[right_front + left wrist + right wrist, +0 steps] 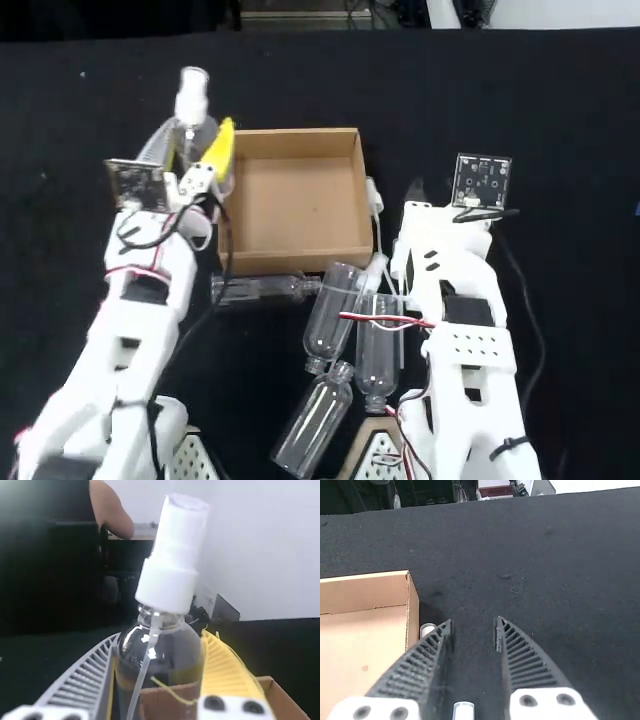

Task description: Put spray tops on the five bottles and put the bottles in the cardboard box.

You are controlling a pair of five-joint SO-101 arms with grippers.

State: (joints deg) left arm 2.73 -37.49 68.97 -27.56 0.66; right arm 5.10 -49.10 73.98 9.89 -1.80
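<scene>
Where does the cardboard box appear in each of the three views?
High view: the cardboard box sits mid-table between the arms, open.
Left wrist view: its corner peeks out past the spray-topped bottle and the yellow finger.
Right wrist view: its wall stands beside the right gripper.
Shared landmark: the black table.

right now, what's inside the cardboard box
Just its bare floor shows inside the cardboard box. The left claw, shut on a spray-topped bottle, hides part of one side wall.
</scene>
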